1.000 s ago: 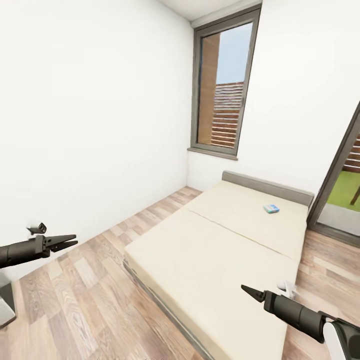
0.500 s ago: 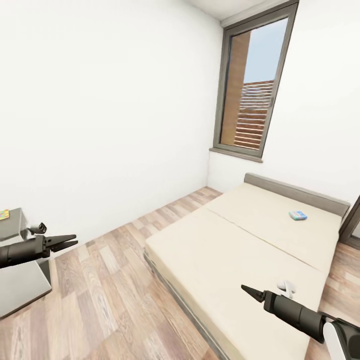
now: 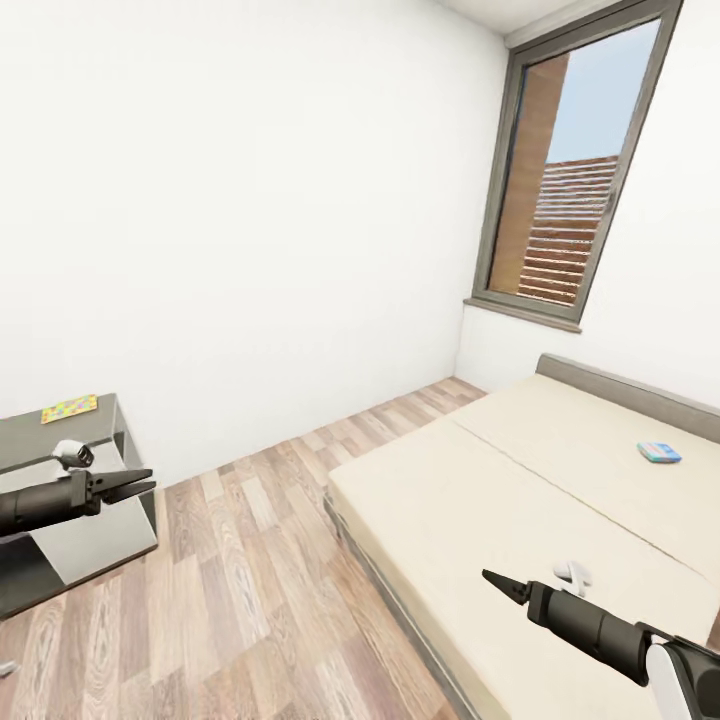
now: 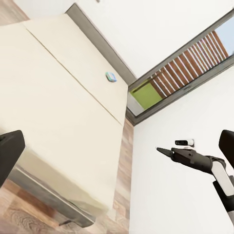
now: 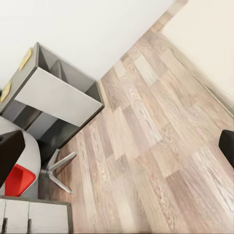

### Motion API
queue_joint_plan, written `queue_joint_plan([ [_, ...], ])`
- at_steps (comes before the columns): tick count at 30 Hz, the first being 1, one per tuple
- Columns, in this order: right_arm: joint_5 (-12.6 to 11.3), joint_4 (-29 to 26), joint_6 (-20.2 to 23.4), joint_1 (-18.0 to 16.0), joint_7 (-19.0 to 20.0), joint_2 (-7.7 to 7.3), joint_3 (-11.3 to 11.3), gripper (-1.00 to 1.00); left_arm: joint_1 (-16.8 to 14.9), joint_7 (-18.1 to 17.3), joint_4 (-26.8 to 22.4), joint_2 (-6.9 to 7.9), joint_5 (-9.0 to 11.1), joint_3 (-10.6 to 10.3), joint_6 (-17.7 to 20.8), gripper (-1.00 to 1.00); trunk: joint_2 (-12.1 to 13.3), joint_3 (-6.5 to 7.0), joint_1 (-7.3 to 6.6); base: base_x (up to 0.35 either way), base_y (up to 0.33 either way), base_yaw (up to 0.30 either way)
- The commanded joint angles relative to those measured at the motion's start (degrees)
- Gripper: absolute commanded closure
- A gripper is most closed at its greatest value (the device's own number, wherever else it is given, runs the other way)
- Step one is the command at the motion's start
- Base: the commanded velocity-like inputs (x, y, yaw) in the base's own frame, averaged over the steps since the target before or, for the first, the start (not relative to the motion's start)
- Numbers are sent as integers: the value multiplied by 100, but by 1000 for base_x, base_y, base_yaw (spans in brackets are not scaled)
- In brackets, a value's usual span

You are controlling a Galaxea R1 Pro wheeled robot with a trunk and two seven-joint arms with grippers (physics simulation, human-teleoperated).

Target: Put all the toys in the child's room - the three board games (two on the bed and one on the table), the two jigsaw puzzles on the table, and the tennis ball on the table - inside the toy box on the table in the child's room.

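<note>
My head view cuts the bed (image 3: 520, 520) off at the right and bottom edges. The blue box (image 3: 659, 452) near its headboard is too small to read. The cabinet (image 3: 70, 480) runs off the left edge; the flat box (image 3: 69, 408) on its top is too small to make out.

Head cam looks down across bed (image 3: 520, 500) & floor (image 3: 250, 600); L wrist shares bed, R wrist shares floor.
</note>
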Motion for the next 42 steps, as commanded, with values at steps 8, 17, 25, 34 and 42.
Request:
queue_joint_plan([
  [8,3,-3,26,-5,26,0,-8,-100,-7,-25,2,2,-7,-2,61,-100,-14,-14,4,-17,0,291],
  [17,4,-3,26,-5,31,0,-8,-100,-7,-25,2,0,0,-2,61,-100,-14,-14,4,-3,0,291],
  [25,4,-3,26,-5,42,0,-8,-100,-7,-25,2,0,6,-2,61,-100,-14,-15,4,-4,-3,291],
  [34,4,-3,26,-5,48,0,-8,-100,-7,-25,-2,0,8,-2,61,-100,-14,-19,4,-107,-89,291],
  [42,3,-3,26,-5,53,0,-8,-100,-7,-25,0,0,10,-2,61,-100,-14,-25,4,-34,-41,291],
])
